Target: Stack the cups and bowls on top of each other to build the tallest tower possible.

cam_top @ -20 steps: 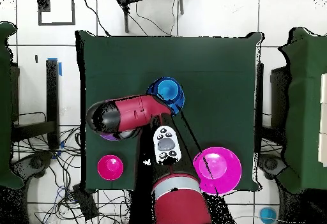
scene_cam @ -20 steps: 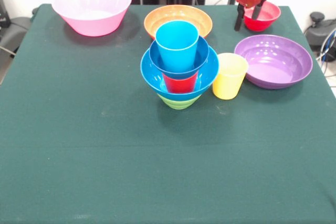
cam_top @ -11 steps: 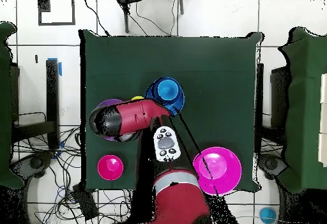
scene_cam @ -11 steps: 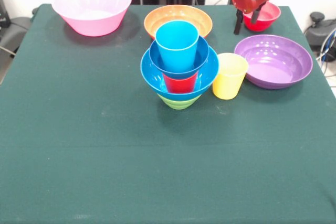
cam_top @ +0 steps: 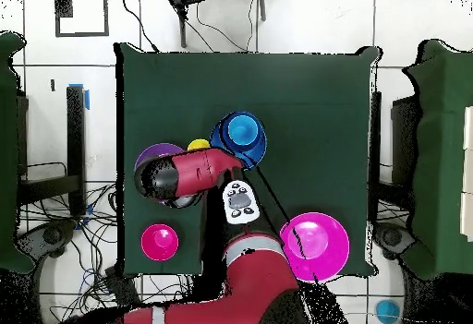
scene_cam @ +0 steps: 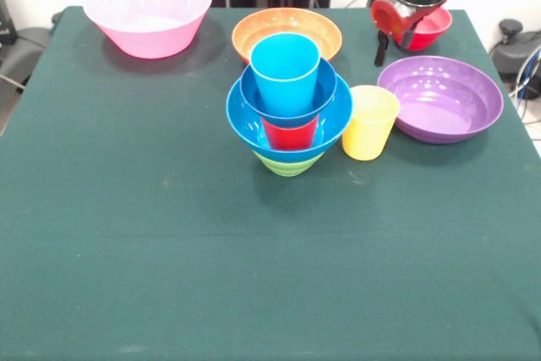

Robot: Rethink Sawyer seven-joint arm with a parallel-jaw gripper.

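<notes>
— While the front view is up, where does the tower [scene_cam: 289, 107] stand?

— Near the middle of the green table [scene_cam: 169, 251], a bit toward the far side. A small green bowl [scene_cam: 288, 163] sits at the bottom, a large blue bowl [scene_cam: 245, 120] rests on it, a red cup [scene_cam: 290, 134] stands in that, a small blue bowl [scene_cam: 321, 90] sits on the red cup, and a sky-blue cup [scene_cam: 286, 72] stands upright on top.

— And around it?

— A yellow cup [scene_cam: 368, 122] stands upright just beside the pile, on its right. An orange bowl [scene_cam: 287, 30] lies just behind the pile. A wide purple bowl [scene_cam: 439, 97] lies to the right, a large pink bowl [scene_cam: 149, 14] at the far left, a small red bowl [scene_cam: 431, 24] at the far right.

— The gripper [scene_cam: 390, 41]?

— It hangs by the small red bowl, beyond the purple one. I see two dark fingers [scene_cam: 380, 48] below a red round part, but I cannot tell whether they are spread or closed, and nothing shows held between them.

— Now from overhead?

— The pile [cam_top: 242, 136] shows as blue rings at the table's centre. The yellow cup [cam_top: 198, 144] peeks out beside it. The arm [cam_top: 199, 171] lies across the purple bowl [cam_top: 155, 155]. The red bowl [cam_top: 159, 241] and pink bowl [cam_top: 314, 245] both look magenta, near the bottom edge.
</notes>
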